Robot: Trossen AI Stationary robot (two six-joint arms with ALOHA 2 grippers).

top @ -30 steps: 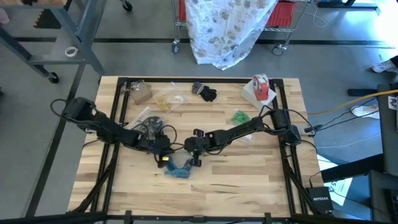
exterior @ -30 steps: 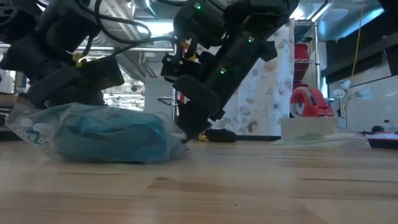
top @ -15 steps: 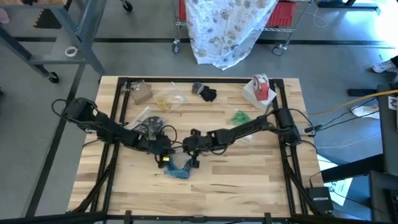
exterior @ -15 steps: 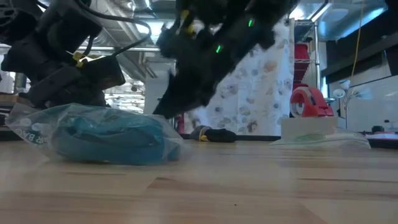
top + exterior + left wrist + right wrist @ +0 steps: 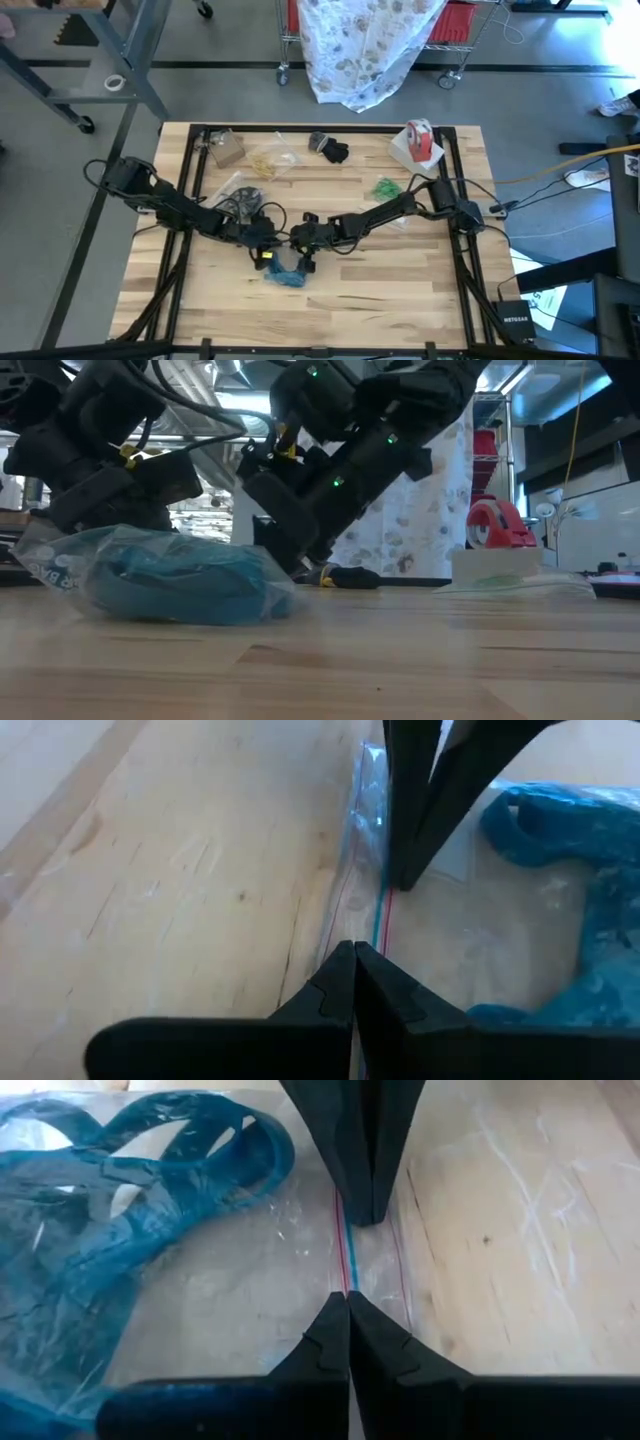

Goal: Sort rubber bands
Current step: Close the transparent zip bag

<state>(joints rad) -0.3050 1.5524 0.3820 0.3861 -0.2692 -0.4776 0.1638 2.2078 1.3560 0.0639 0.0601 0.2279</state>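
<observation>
Rubber bands are partly sorted already, as far as the table shows. Going from the left: the left gripper (image 5: pixel 262 243) has its fingers pressed fully together on the zip strip of a clear plastic bag (image 5: pixel 250 1270), at the bag's mouth. Just below it in the high view lies the bag's bulge, filled with the teal-blue rubber bands (image 5: pixel 287 272). Immediately to its right, tip to tip along the same red-and-blue seal line, the right gripper (image 5: pixel 298 245) is likewise closed tight on that strip; in each wrist view the other arm's dark fingers stand just ahead on the seal. Whether the two are pinching the seal or merely pressing it flat I cannot tell.

Beyond the left gripper, toward the far edge, lie a tan heap (image 5: pixel 262 161) and another clear bag (image 5: pixel 236 193) with dark contents. Beyond the right gripper sit a grey-and-black glove (image 5: pixel 330 149) and, further right, the green bands (image 5: pixel 386 187) near a red-and-white tape roll (image 5: pixel 420 138).

My judgement: the teal lot is bagged and being sealed; the green and tan groups look separated, but whether each is bagged cannot be told.
</observation>
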